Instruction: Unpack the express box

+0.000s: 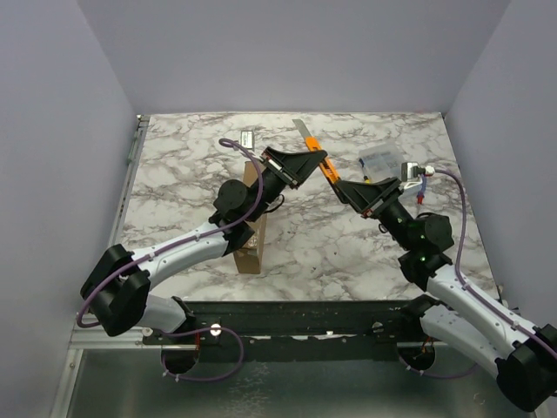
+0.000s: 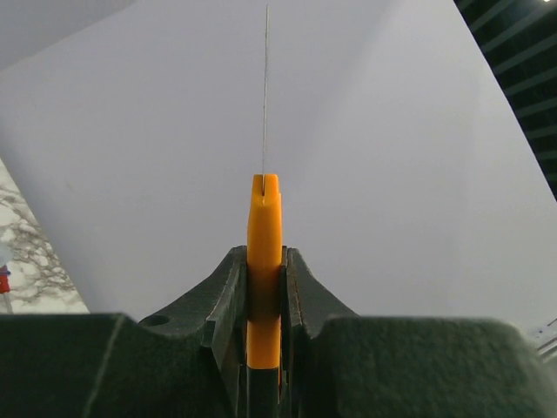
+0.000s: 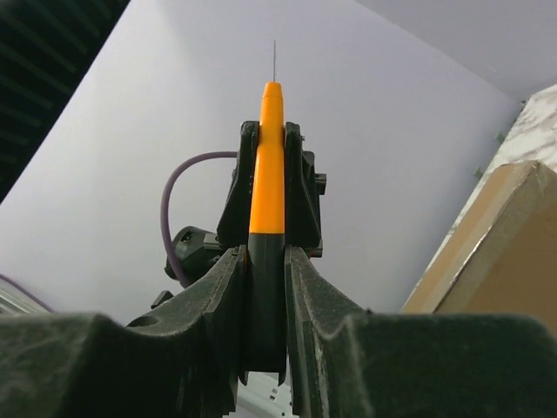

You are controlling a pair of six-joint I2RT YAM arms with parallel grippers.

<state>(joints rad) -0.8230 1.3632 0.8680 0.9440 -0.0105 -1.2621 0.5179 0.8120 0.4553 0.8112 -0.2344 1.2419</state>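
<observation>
While left pincer [image 2: 265,266] and right pincer [image 3: 265,261] clamp cutter [image 3: 268,157], left arm [image 1: 187,244] overlaps express box [image 1: 253,251].

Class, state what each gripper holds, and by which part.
Both hold the orange-and-black utility knife: left gripper on its orange front, right gripper on its black rear.

Knife hanging between two tools over the counter [image 1: 191,174]

The knife [image 1: 324,162] is sitting clamped in the left tool [image 1: 312,165] and the right tool [image 1: 346,187] at once, the left one gripping nearer the blade. The box [image 1: 252,235] is standing on edge left of centre, under the left arm. A plastic case [image 1: 381,161] is lying just behind the right tool.
</observation>
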